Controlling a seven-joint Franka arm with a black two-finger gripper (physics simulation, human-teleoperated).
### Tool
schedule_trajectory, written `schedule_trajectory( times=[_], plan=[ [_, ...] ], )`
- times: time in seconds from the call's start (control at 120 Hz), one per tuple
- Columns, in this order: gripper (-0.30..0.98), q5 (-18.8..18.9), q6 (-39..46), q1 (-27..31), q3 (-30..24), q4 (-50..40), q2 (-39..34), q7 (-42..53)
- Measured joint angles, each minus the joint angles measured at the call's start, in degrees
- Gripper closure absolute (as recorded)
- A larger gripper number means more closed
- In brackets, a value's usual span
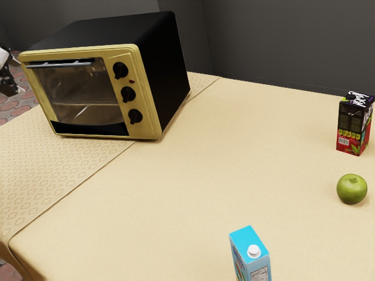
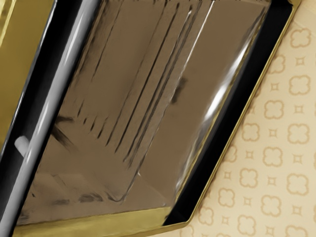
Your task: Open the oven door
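Pincer point(image 1: 9, 84) partly cut off at exterior view's left edge, near oven door point(image 1: 79, 93); clenched or released, cannot tell.

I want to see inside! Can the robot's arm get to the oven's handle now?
Probably yes: the arm looks near the oven, and nothing seems to block the shiny handle.

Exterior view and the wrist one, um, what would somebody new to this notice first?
Most likely the big gold-fronted oven in the exterior view's upper left, its door shut. Next, the silver handle bar, slanting large across the wrist view beside the door's glass. Then the green apple near the exterior view's right edge, and the bright blue carton at its lower edge.
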Motion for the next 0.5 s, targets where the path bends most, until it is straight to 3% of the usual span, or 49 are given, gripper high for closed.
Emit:
schedule_trajectory(
  times=[0.225, 0.5],
  plan=[
    [0.00, -0.99, 1.97, 9.78, -10.72, 14.08, 9.43, 2.25],
    [0.00, -1.22, 8.58, 11.17, -14.61, 15.28, 12.20, 3.21]
  ],
)
